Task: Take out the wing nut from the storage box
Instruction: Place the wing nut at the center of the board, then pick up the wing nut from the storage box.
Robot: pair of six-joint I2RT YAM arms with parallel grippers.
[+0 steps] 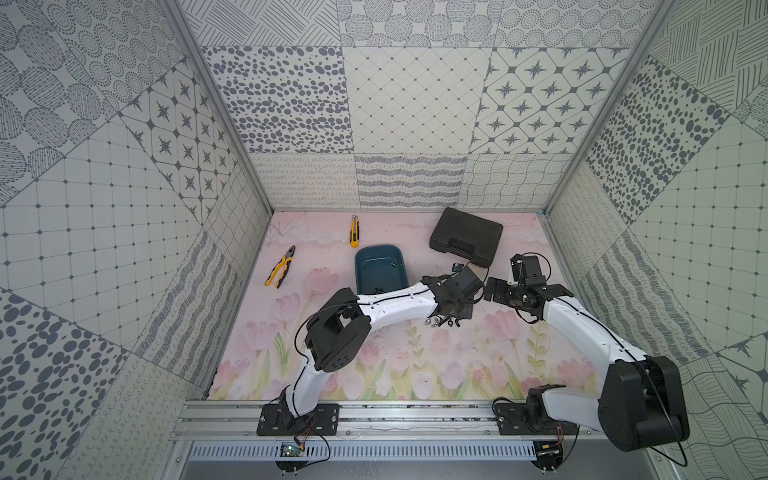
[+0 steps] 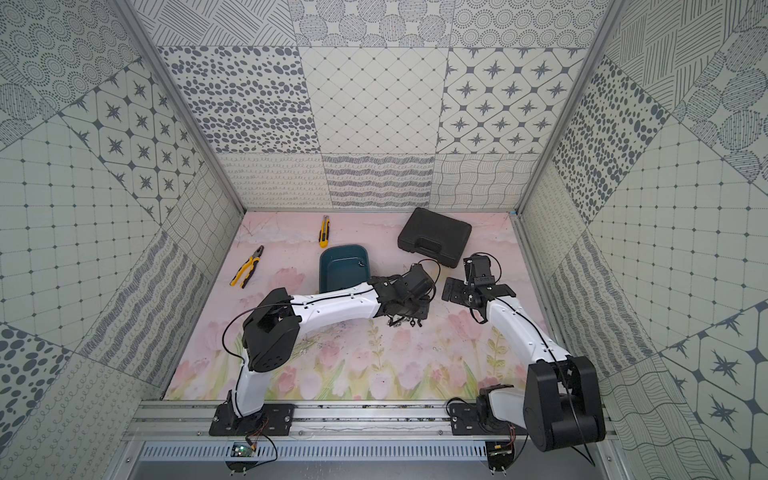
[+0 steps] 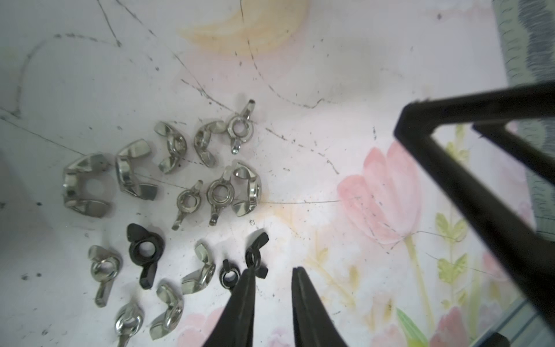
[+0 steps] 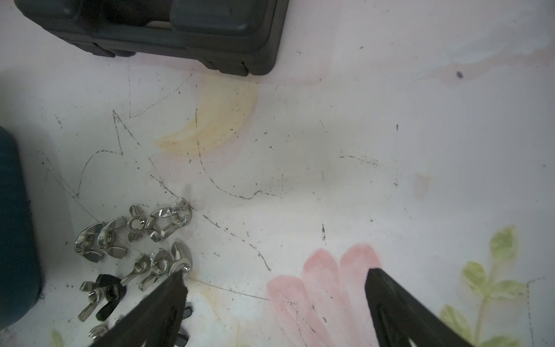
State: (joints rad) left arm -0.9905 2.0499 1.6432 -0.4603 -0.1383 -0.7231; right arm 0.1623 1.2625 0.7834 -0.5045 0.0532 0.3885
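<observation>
The dark teal storage box (image 1: 380, 270) (image 2: 344, 266) lies mid-table, partly behind my left forearm. A small dark piece (image 1: 392, 262) lies inside it, too small to name. Several silver and black wing nuts (image 3: 219, 192) (image 1: 442, 322) (image 4: 159, 264) are spread on the mat to the right of the box. My left gripper (image 3: 273, 269) hangs over their edge, open, with nothing between its fingers. A black wing nut (image 3: 256, 255) lies just off one fingertip. My right gripper (image 4: 275, 275) (image 1: 496, 291) stands wide open and empty, to the right of the pile.
A black hard case (image 1: 465, 237) (image 4: 156, 30) sits at the back right. Yellow-handled pliers (image 1: 280, 266) lie at the left and a yellow utility knife (image 1: 354, 232) lies behind the box. Patterned walls close in the floral mat on three sides.
</observation>
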